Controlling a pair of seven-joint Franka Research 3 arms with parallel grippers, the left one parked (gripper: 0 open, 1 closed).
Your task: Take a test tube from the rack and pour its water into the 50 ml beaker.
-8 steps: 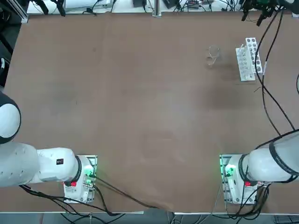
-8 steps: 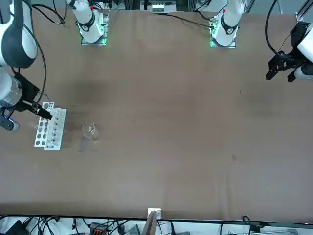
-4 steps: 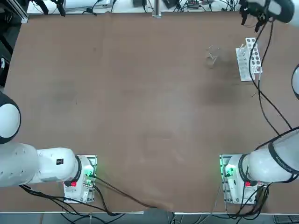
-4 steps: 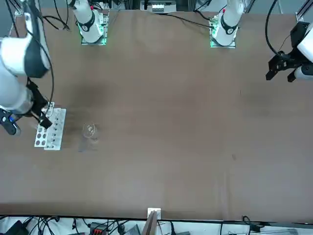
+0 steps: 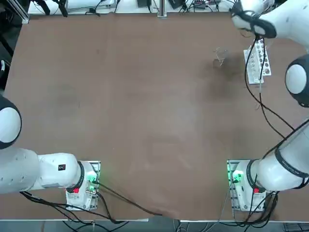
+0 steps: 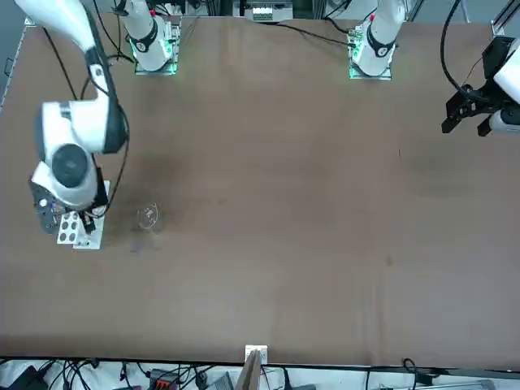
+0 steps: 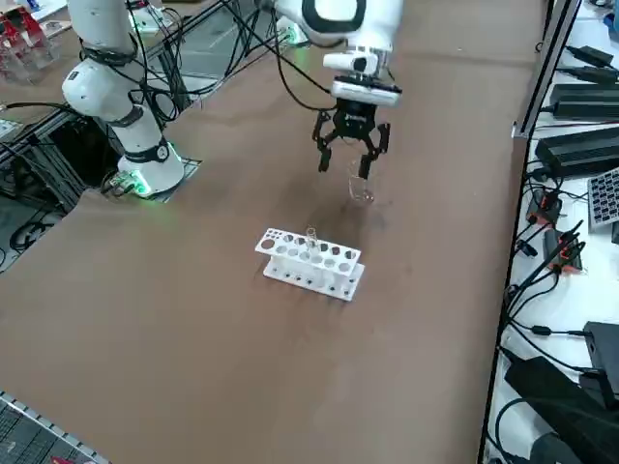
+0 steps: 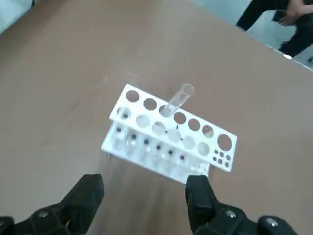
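The test tube [image 8: 179, 100] you're after stands in the rack [image 8: 137, 108], at the far right of the table, its upper end proud of the top plate. Your right gripper [image 8: 145, 188] has its fingers spread wide with nothing between them, so lining up over the tube looks like your next job.

Expect the tube to be light, stiff, smooth and easily cracked. Take it by the bare glass just below the rim, fingers on opposite sides, and squeeze gently; too little and it may slip when you tilt it. Lift it straight out so it doesn't bind in its hole. You can't make out the water. The beaker [image 7: 362, 193], left of the rack, is likely light enough to tip if knocked.
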